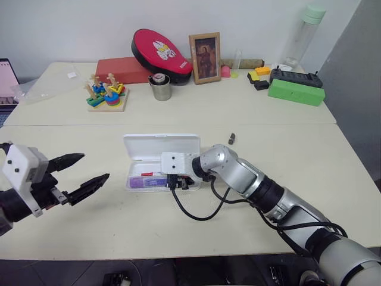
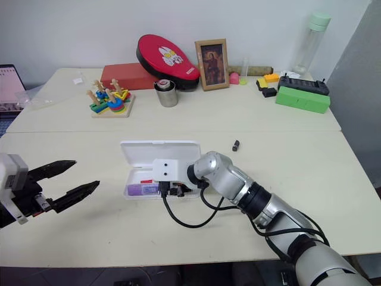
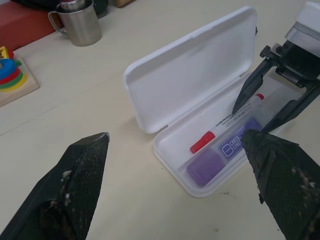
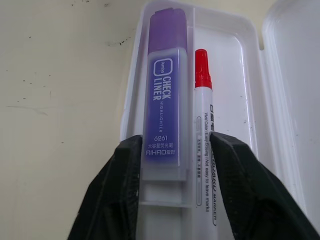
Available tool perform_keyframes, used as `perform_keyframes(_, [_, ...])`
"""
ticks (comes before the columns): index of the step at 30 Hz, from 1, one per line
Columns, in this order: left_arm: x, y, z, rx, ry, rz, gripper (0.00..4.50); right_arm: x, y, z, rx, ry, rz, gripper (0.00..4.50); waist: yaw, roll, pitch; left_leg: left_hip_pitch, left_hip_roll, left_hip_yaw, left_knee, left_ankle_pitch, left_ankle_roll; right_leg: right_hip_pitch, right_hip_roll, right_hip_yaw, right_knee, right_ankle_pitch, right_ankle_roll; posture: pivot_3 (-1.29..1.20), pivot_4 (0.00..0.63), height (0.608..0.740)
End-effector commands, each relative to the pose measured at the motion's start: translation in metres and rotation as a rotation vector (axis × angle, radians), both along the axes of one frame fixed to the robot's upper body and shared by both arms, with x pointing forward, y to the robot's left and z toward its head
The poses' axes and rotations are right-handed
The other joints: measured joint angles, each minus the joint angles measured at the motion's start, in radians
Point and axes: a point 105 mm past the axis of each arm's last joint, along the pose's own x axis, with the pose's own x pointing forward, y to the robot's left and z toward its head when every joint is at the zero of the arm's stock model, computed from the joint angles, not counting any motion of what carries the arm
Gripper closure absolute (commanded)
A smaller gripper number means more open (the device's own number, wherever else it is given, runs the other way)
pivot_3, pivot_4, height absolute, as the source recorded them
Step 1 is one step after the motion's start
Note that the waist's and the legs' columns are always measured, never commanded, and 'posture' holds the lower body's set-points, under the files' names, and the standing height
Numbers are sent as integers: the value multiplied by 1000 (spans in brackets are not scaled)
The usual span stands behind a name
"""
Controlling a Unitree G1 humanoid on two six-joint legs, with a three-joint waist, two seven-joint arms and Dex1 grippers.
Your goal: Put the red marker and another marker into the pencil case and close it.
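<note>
Pencil case [image 1: 159, 146]: white hinged box lying open on the table, lid tipped back on the far side, tray on the near side; its long axis runs side to side across the robot's front.

Purple marker [image 4: 164, 110]: already lying flat in the tray, straight ahead between the right gripper's fingers, its length in line with the way that gripper points.

Red marker [image 4: 204, 125]: in the tray too, just beside the purple marker and parallel to it, on the lid side; one finger of the right gripper overlaps its barrel in the wrist view.

Right gripper [image 3: 266, 107]: at one end of the tray, pointing along the case's length and tilted down; its jaws stand part-way open on either side of the purple marker's end. Whether the pads touch it I cannot tell; it looks like a release rather than a grip.

Left gripper [image 1: 76, 176]: spread wide and empty, hovering off the other end of the case, well apart from it, pointing toward it.

Task stage, as judged: both markers are in; closing is what remains.

Relation that matters: the lid lies beyond the tray from both grippers and must fold toward the robot. The right gripper is nearer, but it is over the tray, so it has to clear out first.
</note>
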Motion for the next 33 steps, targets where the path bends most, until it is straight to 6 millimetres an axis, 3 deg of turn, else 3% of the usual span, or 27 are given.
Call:
perform_keyframes(1, [2, -4, 6, 20, -25, -19, 0, 1, 4, 20, 60, -19, 19, 1238, 0, 0, 0, 0, 0, 0, 0, 0, 0, 0, 0, 0, 0, 0, 0, 0, 150, 740])
perform_keyframes(4, [4, -5, 6, 21, -27, -24, 0, 2, 5, 28, 93, -37, 27, 421, 0, 0, 0, 0, 0, 0, 0, 0, 0, 0, 0, 0, 0, 0, 0, 0, 150, 740])
perform_keyframes(6, [6, -7, 6, 16, -30, -34, 0, -1, 8, 44, 168, -48, 53, 61, 0, 0, 0, 0, 0, 0, 0, 0, 0, 0, 0, 0, 0, 0, 0, 0, 150, 740])
perform_keyframes(11, [14, -19, 9, -6, -50, -73, 0, -21, 8, 97, 394, -61, 189, 61, 1, 0, 0, 0, 0, 0, 0, 0, 0, 0, 0, 0, 0, 0, 0, 0, 150, 740])
perform_keyframes(16, [32, -57, 22, -62, -128, -184, 0, -35, -29, 156, 644, 63, 232, 61, 19, 0, 0, -1, 0, -1, 1, 0, 0, 1, 0, -1, 1, 0, 0, 0, 150, 740])
perform_keyframes(18, [43, -76, 29, -82, -159, -241, 0, -10, -50, 172, 729, 83, 57, 61, 24, 0, 0, -1, 0, -1, 1, 0, 0, 1, 0, -1, 1, 2, -1, 0, 150, 740])
perform_keyframes(22, [61, -102, 43, -133, -219, -298, 0, 60, -94, 157, 717, 108, -452, 61, 37, -1, -1, 0, -1, -2, 2, 0, 0, 1, 0, -1, 2, 3, -3, 0, 150, 740])
perform_keyframes(24, [68, -115, 44, -142, -225, -334, 0, 90, -122, 136, 669, 116, -721, 61, 34, -1, -1, 0, -1, 0, 2, 0, 0, 2, 0, 0, 2, 4, -3, 0, 150, 740])
perform_keyframes(25, [72, -122, 44, -151, -225, -358, 0, 104, -139, 115, 608, 102, -864, 61, 33, -1, -1, 0, -1, 0, 2, 0, 0, 2, 0, 0, 1, 4, -3, 0, 150, 740])
perform_keyframes(29, [80, -146, 44, -175, -226, -449, 0, 113, -171, 54, 429, 73, -1103, 61, 30, 0, -1, -2, -1, 0, 1, 0, 0, 0, 0, 0, 1, 4, -3, 0, 150, 740])
perform_keyframes(33, [84, -157, 47, -178, -232, -505, 0, 110, -177, 25, 396, 122, -1195, 61, 15, 1, 0, -4, -1, 2, 0, 0, 0, -2, 0, 0, 0, 4, -4, 0, 150, 740])
